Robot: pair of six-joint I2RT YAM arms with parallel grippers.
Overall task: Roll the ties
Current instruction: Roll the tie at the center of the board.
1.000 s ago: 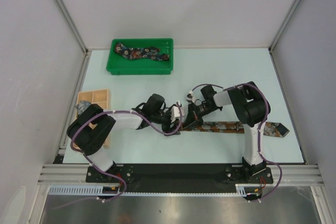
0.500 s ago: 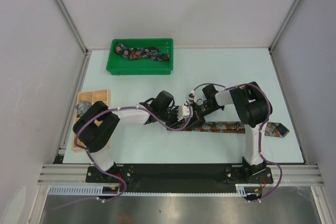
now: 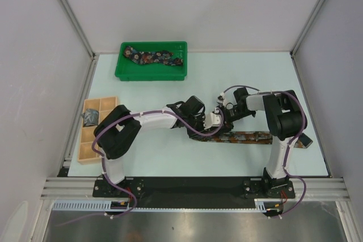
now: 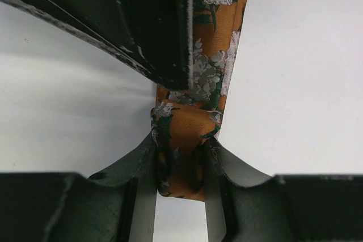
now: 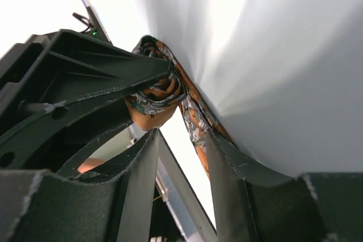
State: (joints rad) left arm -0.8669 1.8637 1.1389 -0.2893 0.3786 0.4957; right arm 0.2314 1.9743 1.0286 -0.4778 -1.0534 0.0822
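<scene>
- I see the rust-brown tie (image 3: 249, 138) stretched flat across the near centre of the table, its wide pointed end off to the right, partly hidden behind the right arm (image 3: 281, 120).
- Its narrow end is curled into a small loose roll (image 5: 156, 92). The orange fabric carries grey-white flowers and green leaves (image 4: 187, 134).
- The left gripper (image 3: 212, 122) pinches that rolled end. On my left wrist view both fingers (image 4: 142, 165) press against the sides of the fold (image 4: 181, 143).
- The right gripper (image 3: 225, 116) sits just beside it from the other side with its jaws apart. The flat strip of the tie runs between them along one finger (image 5: 227, 162), with a bare gap on the other side (image 5: 180, 134).
- A dark navy floral tie (image 3: 156, 58) lies bunched in the green plastic tray (image 3: 122, 75) at the far left of the table.
- A grey-blue tie (image 3: 89, 118) sits in one compartment of the wooden compartment box (image 3: 108, 106) at the left edge.
- The table (image 3: 255, 77) is pale and matte, closed in by white walls (image 3: 193, 4) with aluminium posts.
- The left arm (image 3: 147, 123) folds at the elbow and reaches right, low across the table. The right arm rises from its base and bends left towards the roll.
</scene>
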